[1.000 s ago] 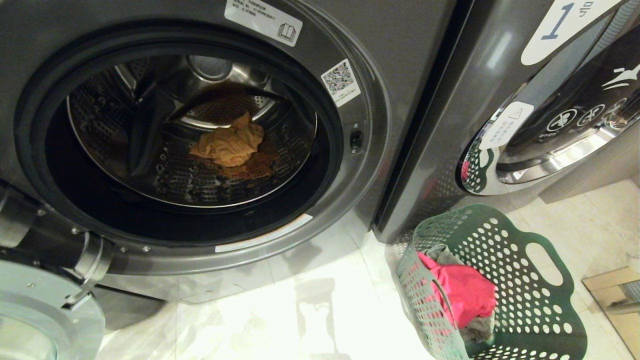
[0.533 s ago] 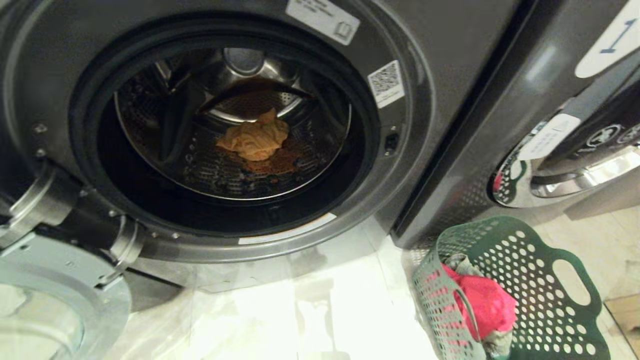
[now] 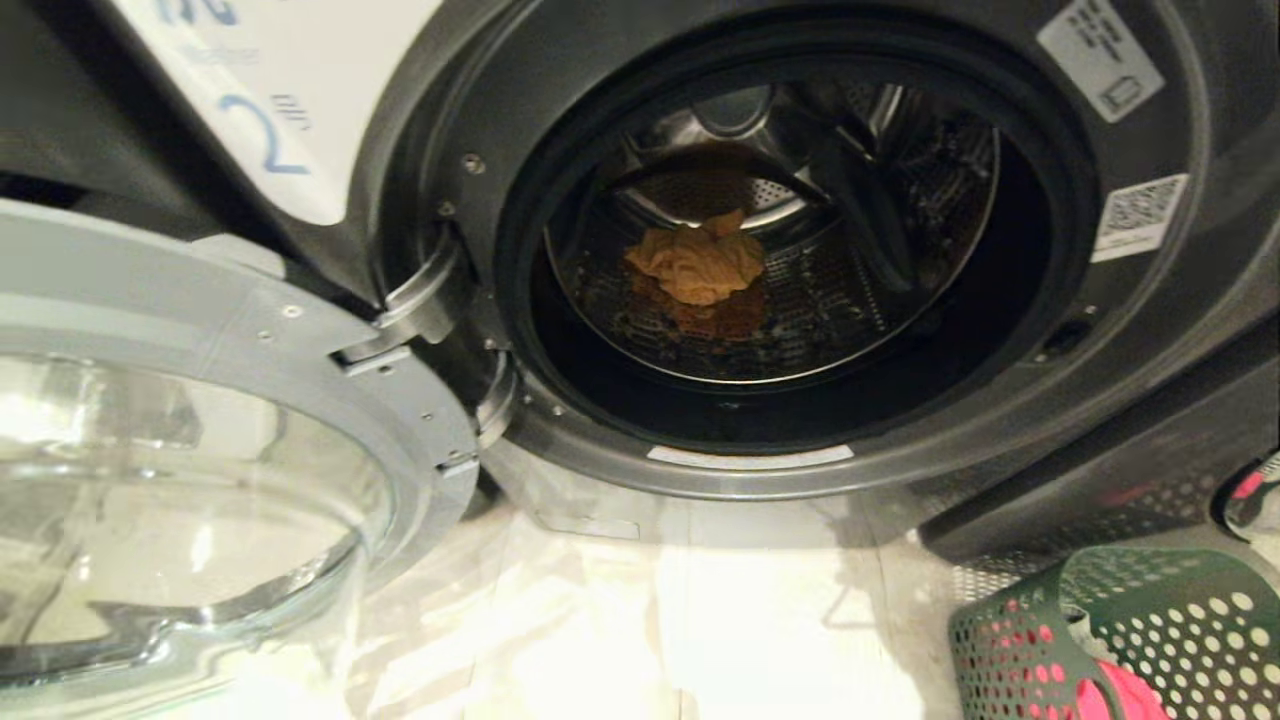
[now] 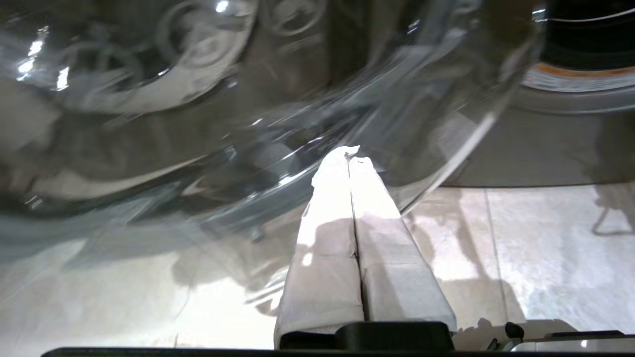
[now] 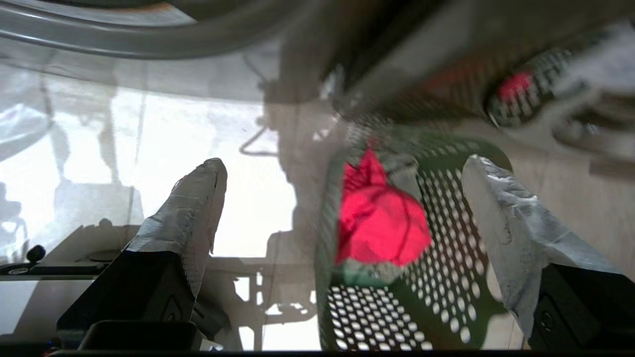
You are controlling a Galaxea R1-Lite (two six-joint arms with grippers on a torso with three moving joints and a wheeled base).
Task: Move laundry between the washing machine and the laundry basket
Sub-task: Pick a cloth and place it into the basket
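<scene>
Above the floor, right end effector point(image 5: 342, 168): fingers spread wide, nothing between them, poised over the laundry basket point(image 5: 446, 277).
Left end effector point(image 4: 349, 158): fingers pressed together, empty, low over the pale floor point(image 4: 521, 258) just beside the glass door point(image 4: 248, 124).
Laundry basket: dark green, perforated, standing on the floor at the lower right corner of the head view, beside the machine's front.
Pink-red garment point(image 5: 379, 223): bunched inside the basket against its left wall, a grey piece point(image 5: 397, 171) beside it.
Washing machine point(image 3: 1150, 400): dark grey, label 2 point(image 3: 270, 130), door swung fully open to the robot's left.
Orange-yellow garment point(image 3: 697, 262): crumpled on the drum point(image 3: 830, 300) bottom, toward the rear.
</scene>
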